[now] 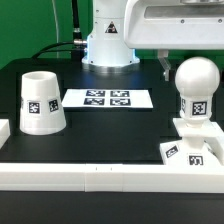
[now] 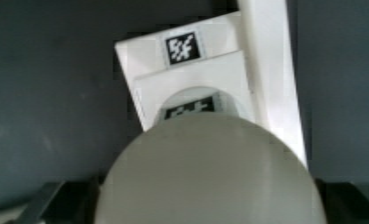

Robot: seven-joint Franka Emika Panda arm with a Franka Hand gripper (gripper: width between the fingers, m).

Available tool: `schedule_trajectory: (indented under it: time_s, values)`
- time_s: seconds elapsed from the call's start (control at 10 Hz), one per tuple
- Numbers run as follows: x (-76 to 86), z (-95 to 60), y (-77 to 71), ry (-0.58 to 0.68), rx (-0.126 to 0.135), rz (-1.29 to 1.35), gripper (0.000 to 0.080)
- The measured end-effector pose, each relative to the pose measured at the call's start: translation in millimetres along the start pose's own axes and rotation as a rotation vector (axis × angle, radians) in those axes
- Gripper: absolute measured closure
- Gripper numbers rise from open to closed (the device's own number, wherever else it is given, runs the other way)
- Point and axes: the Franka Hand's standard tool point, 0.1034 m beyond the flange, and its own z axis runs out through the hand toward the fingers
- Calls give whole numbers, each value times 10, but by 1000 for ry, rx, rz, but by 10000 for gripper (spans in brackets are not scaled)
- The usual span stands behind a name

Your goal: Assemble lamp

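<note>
White bulb [image 1: 195, 85] upright on base [image 1: 186, 152], looks seated | shade [image 1: 42, 102] unfitted, apart on surface [image 1: 110, 125] | claw [image 2: 195, 200] astride bulb head, grip cannot tell

In the exterior view, the shade [image 1: 42, 101] stands on the table [image 1: 110, 130] at the exterior view's left, well apart from the bulb [image 1: 194, 88], which stands upright on the base [image 1: 188, 152] at the exterior view's right. Between them and farther back lies the marker board [image 1: 107, 98], with my pedestal [image 1: 108, 45] behind it. A border rail [image 1: 90, 172] runs along the near edge, just before the base.
</note>
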Motion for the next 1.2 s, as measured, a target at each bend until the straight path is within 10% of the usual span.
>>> schedule_trajectory:
  time_s: [0.7, 1.2]
  values:
    - [-23, 15, -70, -28, 44, 638, 223]
    - [-12, 13, -63, -32, 46, 574, 118]
